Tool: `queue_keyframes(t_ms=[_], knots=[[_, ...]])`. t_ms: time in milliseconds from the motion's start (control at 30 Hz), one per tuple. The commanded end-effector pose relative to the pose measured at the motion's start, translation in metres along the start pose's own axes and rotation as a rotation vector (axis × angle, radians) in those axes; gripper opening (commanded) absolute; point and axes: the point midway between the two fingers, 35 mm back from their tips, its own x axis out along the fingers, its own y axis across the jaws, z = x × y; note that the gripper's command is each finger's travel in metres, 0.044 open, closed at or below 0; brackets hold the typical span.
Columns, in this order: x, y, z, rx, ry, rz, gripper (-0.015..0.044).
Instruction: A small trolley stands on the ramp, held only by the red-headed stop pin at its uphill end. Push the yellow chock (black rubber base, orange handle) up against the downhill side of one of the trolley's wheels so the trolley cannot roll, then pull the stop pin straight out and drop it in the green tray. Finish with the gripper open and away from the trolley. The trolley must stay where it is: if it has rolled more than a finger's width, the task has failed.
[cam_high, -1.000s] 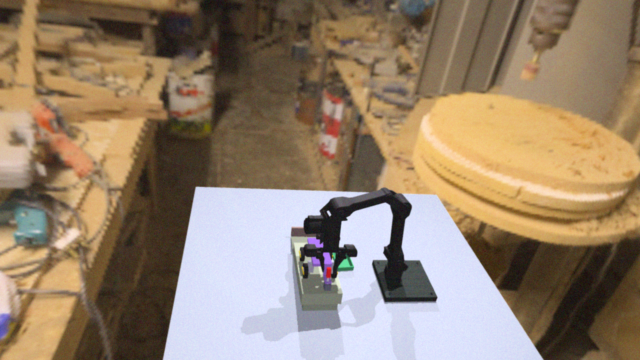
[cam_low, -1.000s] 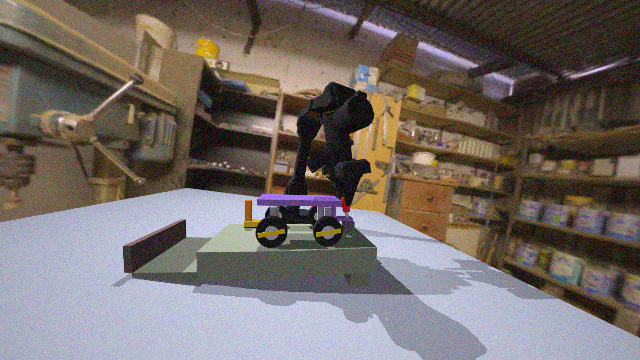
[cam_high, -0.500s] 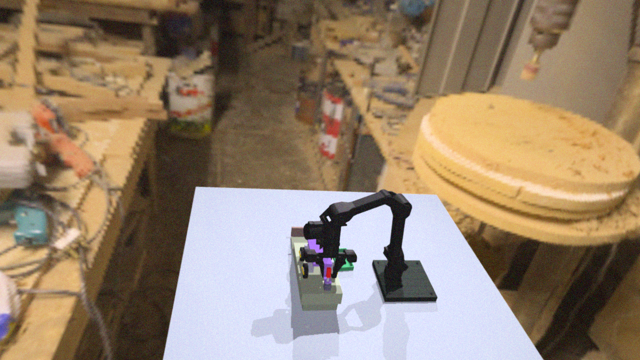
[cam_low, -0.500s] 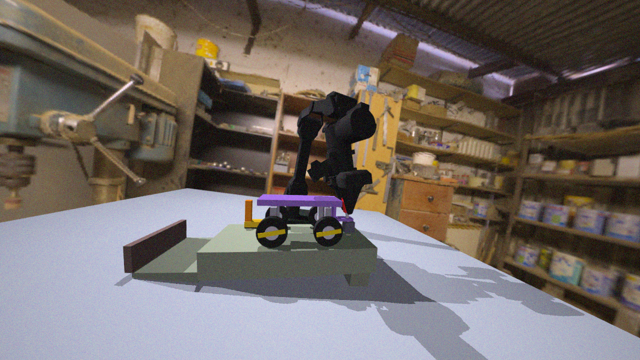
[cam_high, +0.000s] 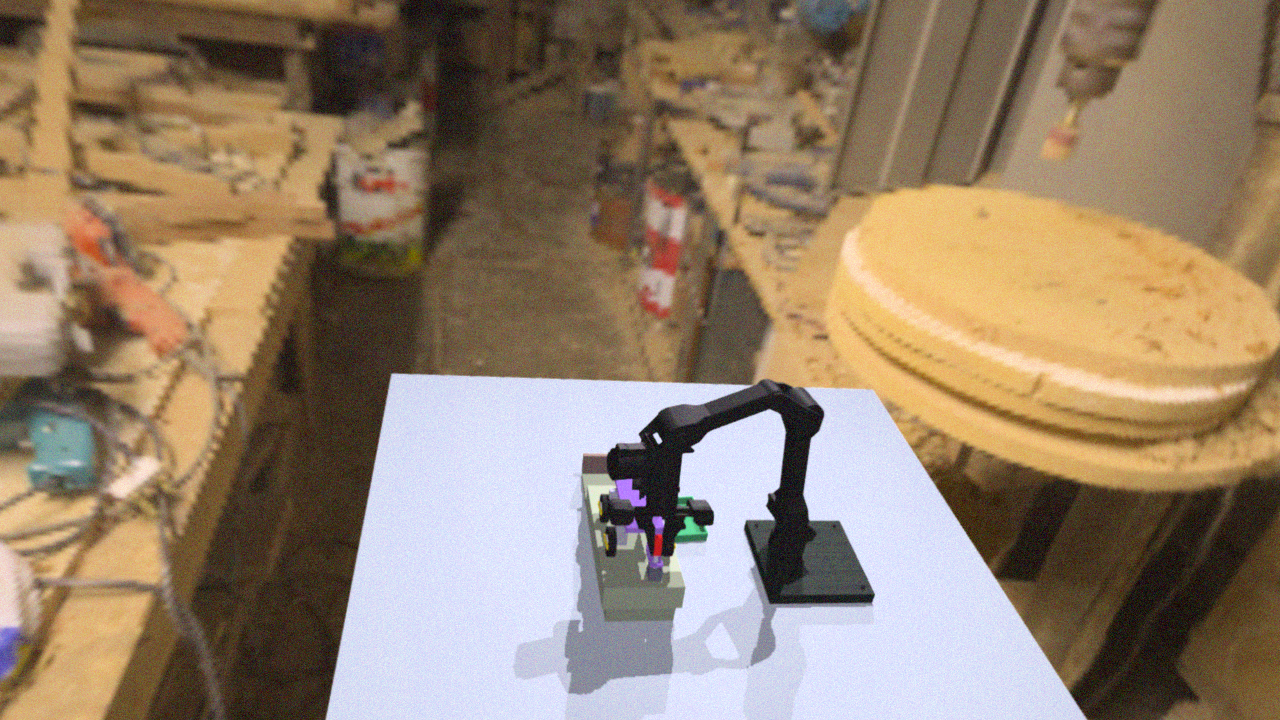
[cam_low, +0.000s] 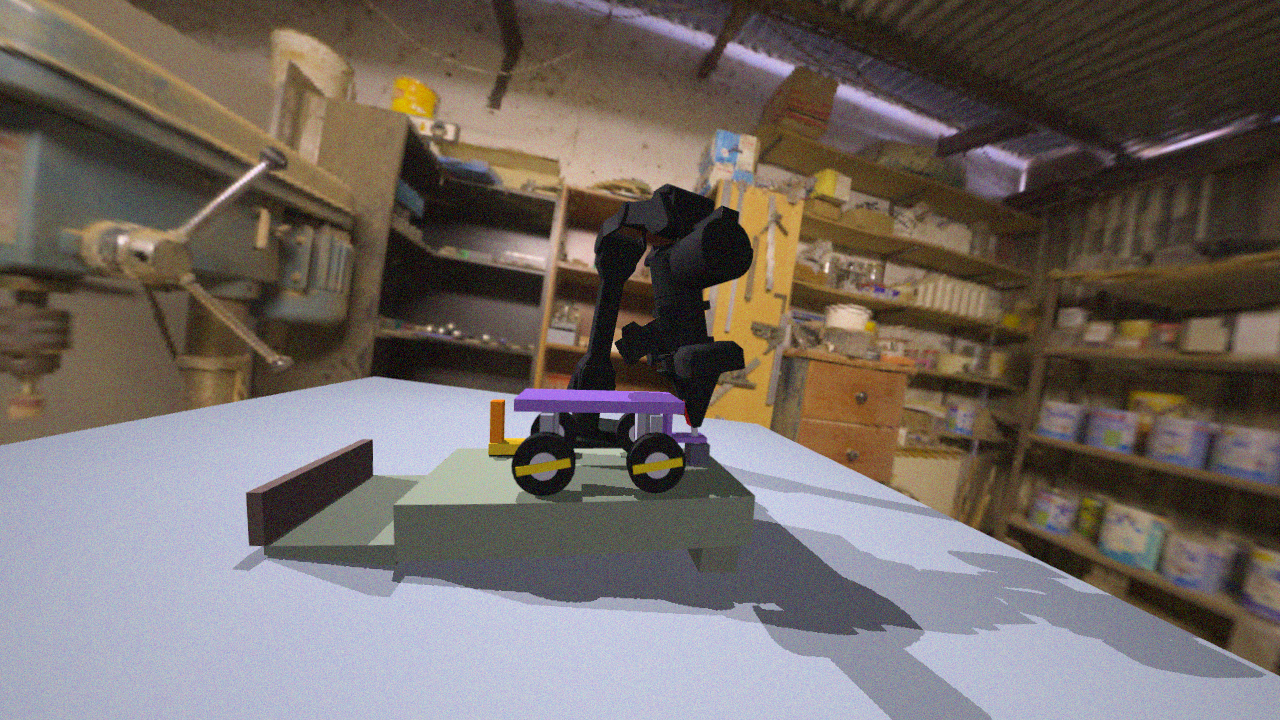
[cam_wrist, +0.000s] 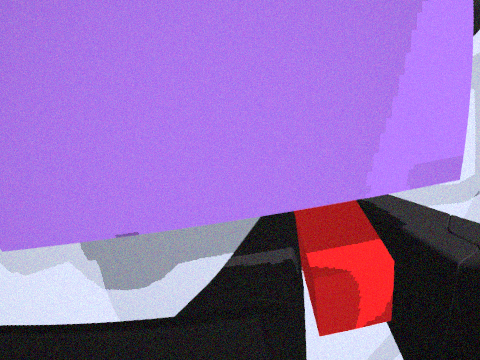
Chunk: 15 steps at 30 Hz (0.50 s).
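My gripper (cam_high: 659, 544) (cam_low: 695, 420) (cam_wrist: 318, 210) is shut on the red head of the stop pin (cam_high: 658, 540) (cam_wrist: 350, 290), with one finger on each side. The pin's thin shank shows below the fingers in the exterior view, still in the bracket at the trolley's uphill end. The purple trolley (cam_high: 630, 490) (cam_low: 581, 402) (cam_wrist: 200, 110) stands on the ramp (cam_high: 637, 601) (cam_low: 572, 530). The chock (cam_low: 496, 422), with upright orange handle, stands at its downhill end, on the far side. A near wheel partly hides it, so contact with a wheel cannot be seen. The green tray (cam_high: 691, 538) is partly behind the gripper.
A dark brown end board (cam_low: 308, 492) (cam_high: 593, 462) crosses the ramp's low end. The arm's black base plate (cam_high: 827, 573) stands on the table to the right of the ramp in the top view. The trolley deck lies very close to the fingers in the wrist view.
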Motion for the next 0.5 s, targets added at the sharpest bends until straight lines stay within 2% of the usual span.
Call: queue_keyframes(t_ms=[0,467], knots=[[0.0,0.0,0.0,0.0,-0.001,0.0,0.0],[-0.01,0.0,-0.001,0.005,0.0,-0.003,0.0]])
